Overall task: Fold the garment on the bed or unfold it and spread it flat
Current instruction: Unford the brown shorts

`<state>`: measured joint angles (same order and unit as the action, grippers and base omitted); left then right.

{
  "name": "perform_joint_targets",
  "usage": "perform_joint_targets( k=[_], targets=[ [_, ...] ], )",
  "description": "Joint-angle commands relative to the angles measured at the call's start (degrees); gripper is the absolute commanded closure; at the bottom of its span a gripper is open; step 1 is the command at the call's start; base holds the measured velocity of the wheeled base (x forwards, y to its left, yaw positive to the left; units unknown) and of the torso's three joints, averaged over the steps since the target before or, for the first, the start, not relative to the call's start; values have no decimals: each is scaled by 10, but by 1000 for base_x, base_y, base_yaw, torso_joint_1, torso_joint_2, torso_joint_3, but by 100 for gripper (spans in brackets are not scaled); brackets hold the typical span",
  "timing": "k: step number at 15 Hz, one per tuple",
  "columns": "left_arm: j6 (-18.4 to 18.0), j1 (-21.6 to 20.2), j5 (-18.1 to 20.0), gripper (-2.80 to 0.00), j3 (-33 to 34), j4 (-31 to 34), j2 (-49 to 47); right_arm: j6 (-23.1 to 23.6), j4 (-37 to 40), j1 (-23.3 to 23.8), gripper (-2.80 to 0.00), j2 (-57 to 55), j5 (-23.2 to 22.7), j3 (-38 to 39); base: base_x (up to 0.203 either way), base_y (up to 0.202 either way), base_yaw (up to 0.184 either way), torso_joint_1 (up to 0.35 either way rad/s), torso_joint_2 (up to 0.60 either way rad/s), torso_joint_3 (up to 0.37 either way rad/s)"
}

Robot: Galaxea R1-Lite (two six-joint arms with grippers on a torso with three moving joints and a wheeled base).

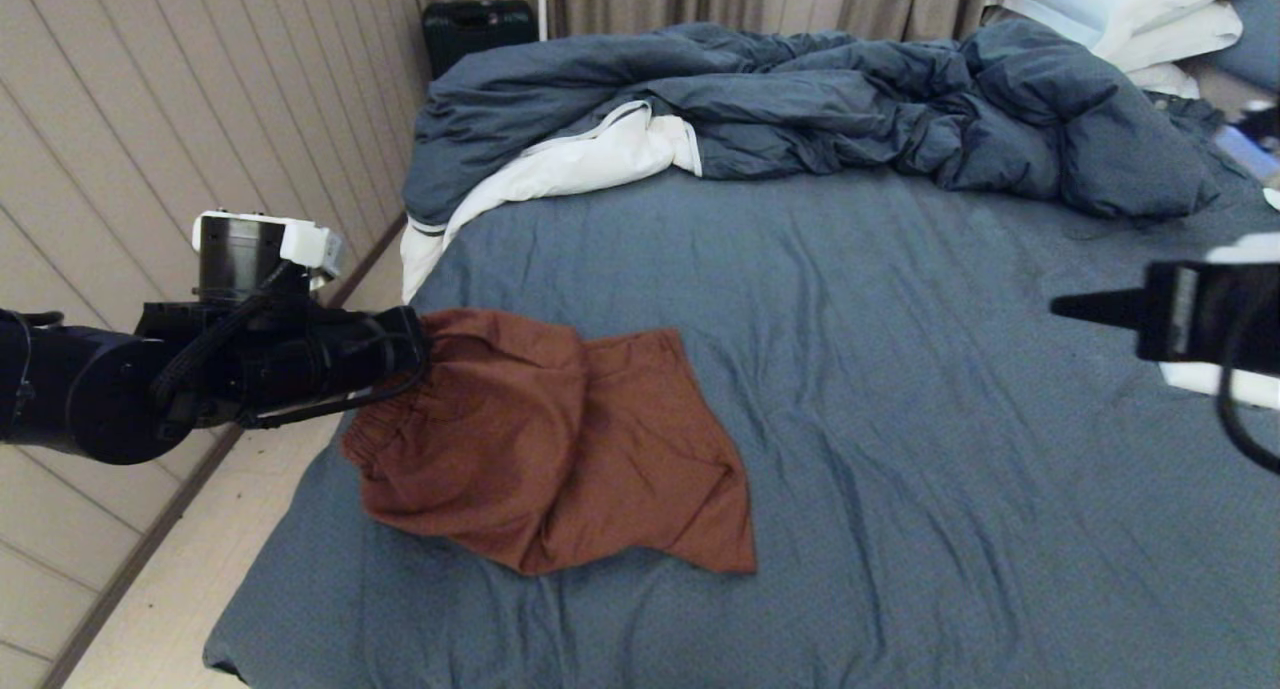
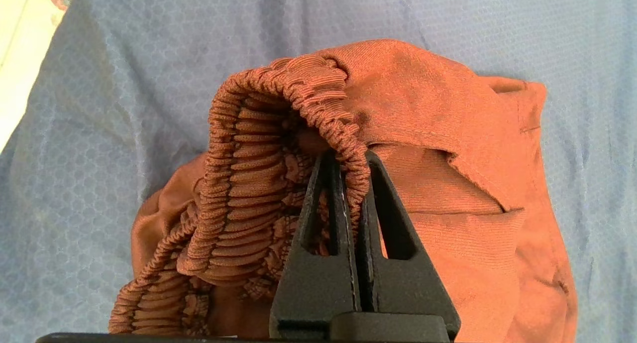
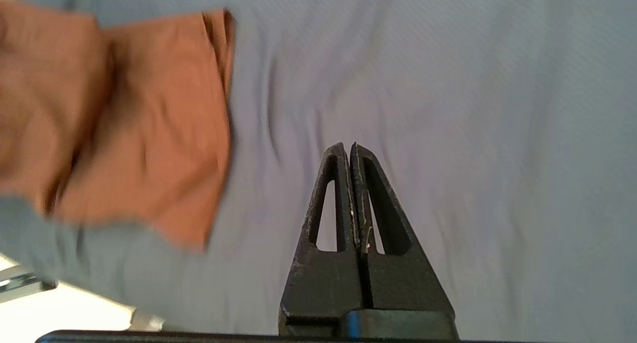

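The garment point(image 1: 560, 439), rust-brown shorts, lies rumpled on the near left part of the bed point(image 1: 900, 419), its waistband end lifted off the slate-blue sheet. My left gripper point(image 1: 425, 344) is shut on the ribbed elastic waistband point(image 2: 298, 84), which bunches between its black fingers point(image 2: 385, 218). Most of the cloth point(image 2: 473, 193) still trails on the sheet. My right gripper point(image 1: 1060, 309) hangs over the right side of the bed, shut and empty point(image 3: 347, 146), well apart from the shorts point(image 3: 149, 124).
A rumpled blue duvet with white lining point(image 1: 800, 99) fills the far half of the bed. White pillows point(image 1: 1130, 9) sit at the far right. A black case point(image 1: 478, 27) stands by the curtain. Light floor point(image 1: 180, 569) runs along the bed's left edge.
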<state>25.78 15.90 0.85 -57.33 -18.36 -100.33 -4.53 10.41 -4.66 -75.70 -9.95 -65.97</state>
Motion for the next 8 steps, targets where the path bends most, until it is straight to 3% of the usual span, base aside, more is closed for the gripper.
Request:
perform_joint_targets(
  k=[1, 5, 8],
  targets=[
    [4, 0, -1, 0, 2, -1, -2, -3, -5, -47, 0, -217, -1, -128, 0, 0, 0, 0, 0, 0],
    [5, -1, -2, 0, 7, -1, 1, -3, -9, -163, 0, -367, 8, -271, 0, 0, 0, 0, 0, 0],
    [5, -1, 0, 0, 10, -1, -3, 3, 1, -203, 0, -431, 22, -322, 0, 0, 0, 0, 0, 0]
  ],
)
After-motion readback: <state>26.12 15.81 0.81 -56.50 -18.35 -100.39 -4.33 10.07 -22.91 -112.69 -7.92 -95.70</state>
